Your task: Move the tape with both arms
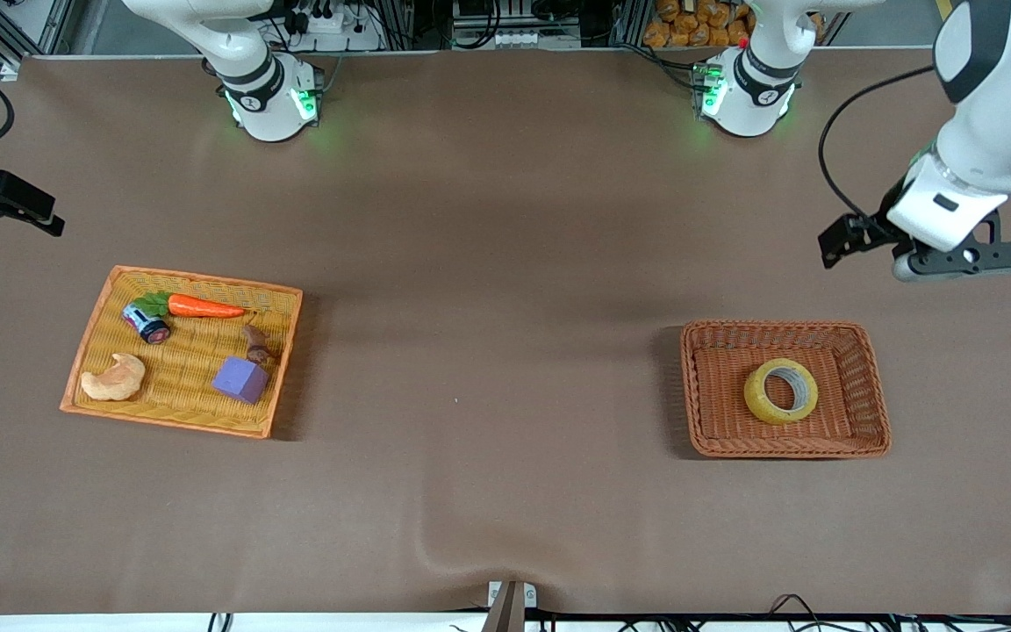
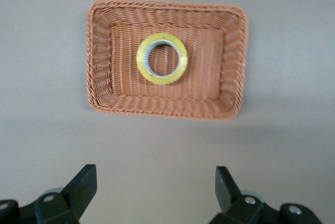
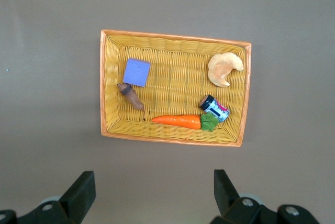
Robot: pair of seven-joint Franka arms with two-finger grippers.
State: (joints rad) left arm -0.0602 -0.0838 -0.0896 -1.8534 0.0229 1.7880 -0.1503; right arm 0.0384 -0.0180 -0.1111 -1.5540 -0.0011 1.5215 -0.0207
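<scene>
My open left gripper [image 2: 156, 192] hangs above table beside the basket [image 1: 865, 386] holding the tape [image 1: 780, 391]; toward my right arm's end, a tray [image 1: 102, 298] holds carrot [image 1: 204, 306], cube [image 1: 240, 379], croissant [image 1: 115, 378].

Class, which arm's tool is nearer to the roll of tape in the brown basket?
Left. The left tool hangs open above the table beside the tape and its brown basket. The right tool waits open at the right arm's end.

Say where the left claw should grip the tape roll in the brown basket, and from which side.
Probably from straight above: the tape lies flat in the brown basket, hole up. Put one finger of the open left claw in the grey core, the other outside, and pinch the ring wall.
</scene>
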